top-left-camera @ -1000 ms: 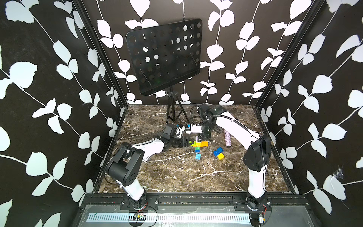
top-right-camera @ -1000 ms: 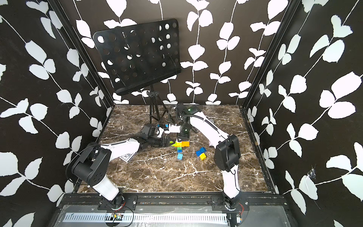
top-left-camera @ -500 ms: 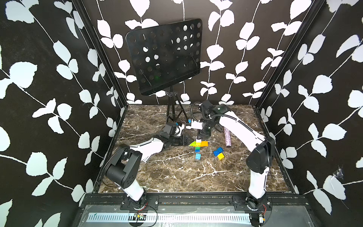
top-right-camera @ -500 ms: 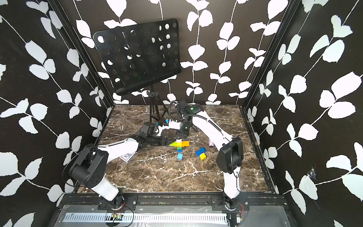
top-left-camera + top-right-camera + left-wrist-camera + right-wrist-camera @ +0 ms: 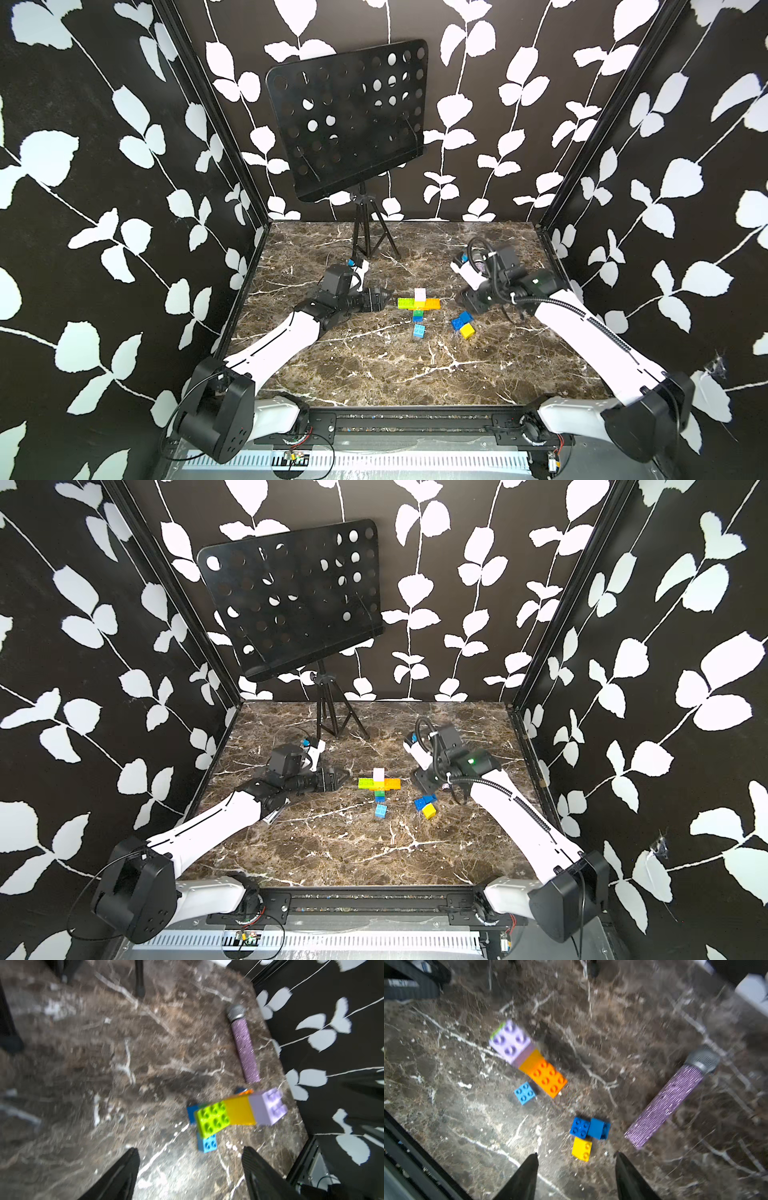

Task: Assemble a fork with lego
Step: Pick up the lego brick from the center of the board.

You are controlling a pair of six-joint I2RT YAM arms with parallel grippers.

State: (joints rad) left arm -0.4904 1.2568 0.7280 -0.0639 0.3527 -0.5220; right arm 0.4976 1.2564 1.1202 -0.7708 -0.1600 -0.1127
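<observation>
The fork point(image 5: 419, 305) point(image 5: 379, 785) stands upright mid-table in both top views: a lime, yellow and orange crossbar, a pale lilac brick point(image 5: 420, 294) on top of it, and a short green-and-blue stem. A loose light blue lego brick point(image 5: 419, 331) lies just in front of the stem. Two blue bricks point(image 5: 589, 1128) and a yellow one point(image 5: 581, 1149) lie to the right. My left gripper point(image 5: 387, 296) point(image 5: 190, 1149) is open and empty left of the fork point(image 5: 226, 1114). My right gripper point(image 5: 463, 302) point(image 5: 576, 1154) is open and empty over the yellow brick.
A glittery pink microphone point(image 5: 668, 1101) point(image 5: 244, 1047) lies right of the bricks, near the side wall. A black perforated music stand point(image 5: 349, 124) rises on a tripod point(image 5: 365, 245) at the back centre. Patterned walls close three sides of the marble table point(image 5: 374, 374).
Both grippers have drawn away from the fork, the left one to the left and the right one to the right. The right jaws have widened. The fork now stands free on the table.
</observation>
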